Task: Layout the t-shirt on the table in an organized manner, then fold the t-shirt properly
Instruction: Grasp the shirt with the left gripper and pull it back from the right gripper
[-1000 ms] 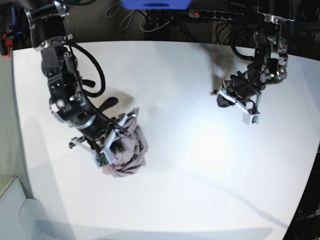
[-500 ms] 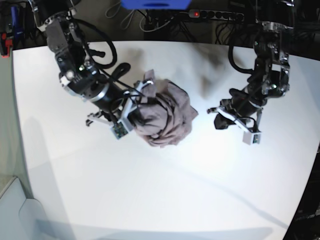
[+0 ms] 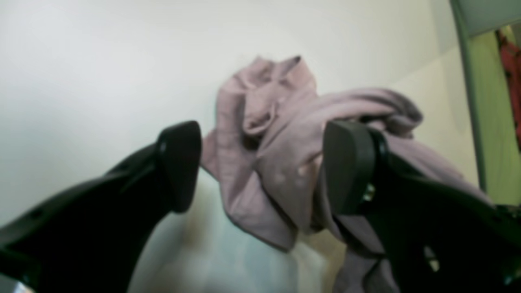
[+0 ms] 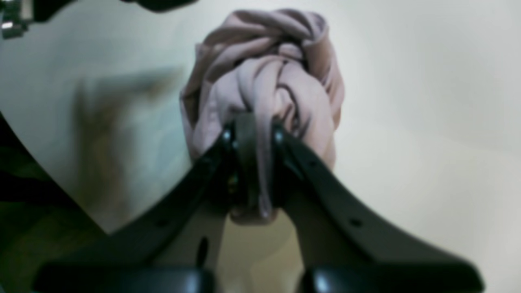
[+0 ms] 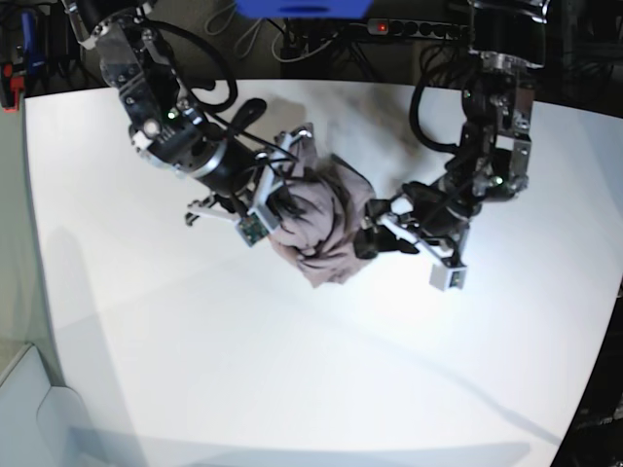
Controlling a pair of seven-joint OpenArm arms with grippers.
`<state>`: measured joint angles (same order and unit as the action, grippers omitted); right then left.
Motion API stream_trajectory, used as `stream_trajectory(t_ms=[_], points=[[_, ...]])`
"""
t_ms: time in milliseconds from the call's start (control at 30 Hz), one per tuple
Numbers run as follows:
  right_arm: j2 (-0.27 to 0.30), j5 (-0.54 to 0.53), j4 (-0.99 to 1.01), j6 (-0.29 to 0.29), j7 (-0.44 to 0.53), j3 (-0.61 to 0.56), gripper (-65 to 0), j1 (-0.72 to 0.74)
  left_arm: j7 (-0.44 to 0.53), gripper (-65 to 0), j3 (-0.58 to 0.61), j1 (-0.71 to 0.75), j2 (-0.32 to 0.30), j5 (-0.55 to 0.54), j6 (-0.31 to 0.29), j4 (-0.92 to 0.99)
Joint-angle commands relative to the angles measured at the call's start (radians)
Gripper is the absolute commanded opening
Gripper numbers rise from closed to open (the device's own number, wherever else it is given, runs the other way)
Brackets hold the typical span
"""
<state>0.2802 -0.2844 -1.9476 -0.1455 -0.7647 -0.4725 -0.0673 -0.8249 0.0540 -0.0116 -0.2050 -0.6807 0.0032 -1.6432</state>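
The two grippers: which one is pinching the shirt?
The right gripper, on the base view's left: its jaws are shut on a fold of the t-shirt. The left gripper has its jaws spread wide beside the cloth.

The right gripper [image 4: 252,162] is clamped tight on a fold of the t-shirt [image 5: 321,224], its two black fingers pressed together with cloth pinched between them. Its arm reaches in from the far left corner of the table [image 5: 292,389], wrist tilted down toward the bundle. The left gripper [image 3: 260,167] stands wide apart at the opposite side of the t-shirt, one finger [image 3: 350,162] seemingly against the cloth, though blur makes contact uncertain; the other finger is clear of it. That arm comes down from the table's far right edge, elbow bent.
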Motion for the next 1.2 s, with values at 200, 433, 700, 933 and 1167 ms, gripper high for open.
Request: stream_trajectory(t_ms=[200, 433, 700, 933, 1167], points=[[0.014, -0.005, -0.019, -0.006, 0.026, 0.001, -65.0, 0.01, 0.032, -19.3, 0.123, -0.098, 0.003, -0.014, -0.009, 0.074], [0.015, -0.005, -0.019, -0.006, 0.026, 0.001, -65.0, 0.008, 0.032, -19.3, 0.2, -0.149, 0.005, -0.012, -0.009, 0.091], [0.015, -0.005, -0.019, -0.006, 0.026, 0.001, -65.0, -0.002, 0.059, -33.7, 0.272, -0.187, 0.005, -0.012, -0.009, 0.2], [0.037, -0.005, -0.022, -0.006, 0.029, 0.004, -65.0, -0.004, 0.066, -62.8, 0.272, -0.198, -0.001, -0.012, -0.009, 0.278], [0.06, -0.005, -0.026, -0.006, 0.034, 0.013, -65.0, 0.002, 0.075, -64.6, 0.263, -0.193, -0.035, -0.014, -0.004, 0.228]])
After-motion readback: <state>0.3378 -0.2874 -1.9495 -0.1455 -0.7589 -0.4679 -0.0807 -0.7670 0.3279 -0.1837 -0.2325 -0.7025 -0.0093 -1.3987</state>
